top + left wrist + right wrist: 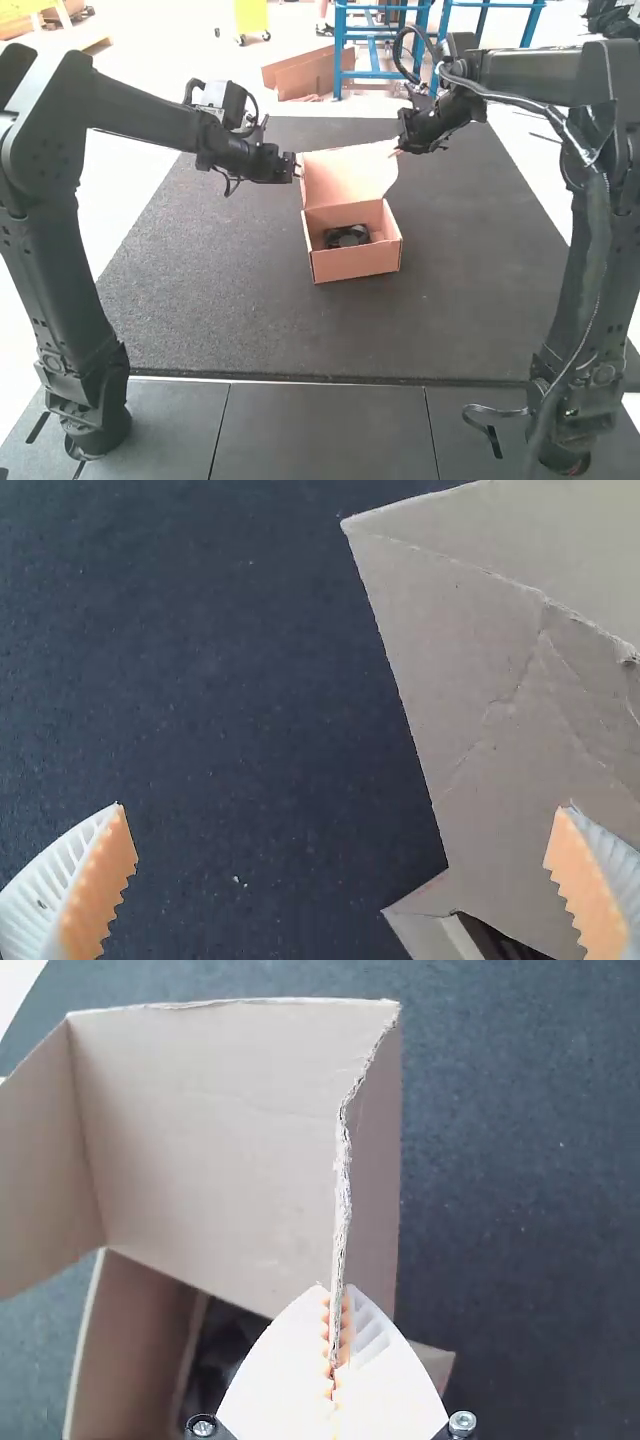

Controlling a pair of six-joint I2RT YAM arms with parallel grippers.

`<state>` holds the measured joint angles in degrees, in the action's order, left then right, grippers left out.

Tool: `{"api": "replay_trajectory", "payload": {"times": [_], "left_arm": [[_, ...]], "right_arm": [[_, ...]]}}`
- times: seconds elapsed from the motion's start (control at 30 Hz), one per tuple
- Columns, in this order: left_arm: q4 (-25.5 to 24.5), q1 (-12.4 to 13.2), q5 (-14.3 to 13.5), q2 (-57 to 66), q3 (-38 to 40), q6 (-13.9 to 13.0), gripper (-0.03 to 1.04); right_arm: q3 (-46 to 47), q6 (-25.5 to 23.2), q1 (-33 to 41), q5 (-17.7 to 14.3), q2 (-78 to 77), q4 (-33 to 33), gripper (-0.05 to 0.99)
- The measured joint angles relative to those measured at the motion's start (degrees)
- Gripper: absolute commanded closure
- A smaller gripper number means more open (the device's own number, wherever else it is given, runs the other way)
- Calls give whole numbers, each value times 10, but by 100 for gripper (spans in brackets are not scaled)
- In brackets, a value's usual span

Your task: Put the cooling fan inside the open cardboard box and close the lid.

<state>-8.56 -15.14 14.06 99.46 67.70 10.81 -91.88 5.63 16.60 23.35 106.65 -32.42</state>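
Note:
The cardboard box (357, 255) stands on the dark mat with its lid (350, 176) raised upright behind it. The black cooling fan (347, 237) lies inside on the box floor, and it is a dark shape (218, 1355) in the right wrist view. My right gripper (404, 141) is shut on the lid's right side flap (342, 1210), pinching its thin edge between the pads (334, 1352). My left gripper (293, 168) is open at the lid's left edge. Its orange pads (96, 878) stand wide apart, with the lid's cardboard (500, 700) in front of one of them.
The dark mat (200, 270) spreads around the box with free room in front and to both sides. Another cardboard piece (300, 72) lies on the floor beyond the mat.

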Motion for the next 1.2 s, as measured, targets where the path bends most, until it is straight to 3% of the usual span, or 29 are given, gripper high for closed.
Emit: {"api": "replay_trajectory", "payload": {"times": [0.6, 0.97, 1.2], "left_arm": [[0, -1, 5, -41, -25, 0, 4], [5, -42, 6, -42, -46, 0, 4], [0, -46, 8, -43, -51, 0, 4]], "right_arm": [[154, 15, 51, -69, -87, 57, 90], [183, 15, 51, -78, -107, 68, 90], [214, 15, 51, -78, -117, 84, 90]]}}
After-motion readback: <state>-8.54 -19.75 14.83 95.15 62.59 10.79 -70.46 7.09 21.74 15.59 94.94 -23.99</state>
